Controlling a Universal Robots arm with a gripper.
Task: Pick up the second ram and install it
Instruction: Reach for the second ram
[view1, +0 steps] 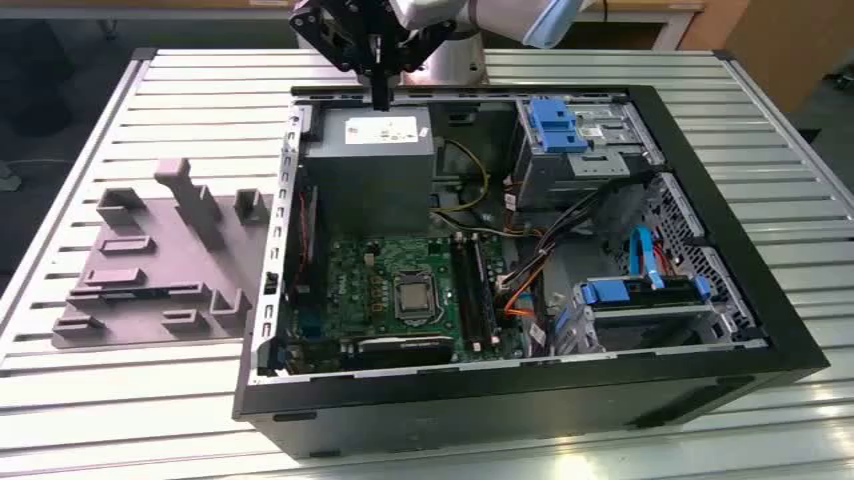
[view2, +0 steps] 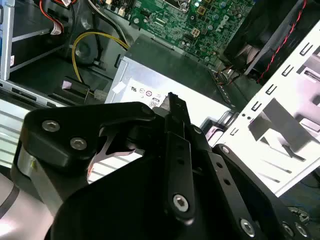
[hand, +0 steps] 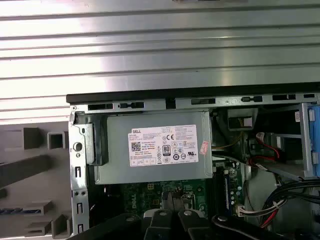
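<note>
We see a white label (hand: 163, 146) stuck on the grey power supply box (hand: 114, 167) in the first wrist view. It carries rows of small black print, a square code near one end and a line of round approval marks. Just beside it sits a small pink sticker (hand: 203, 147), whose print we cannot make out. The green circuit board (hand: 131, 195) bears white letters near its edge. In the exterior view the label's print is beyond our reading.
</note>
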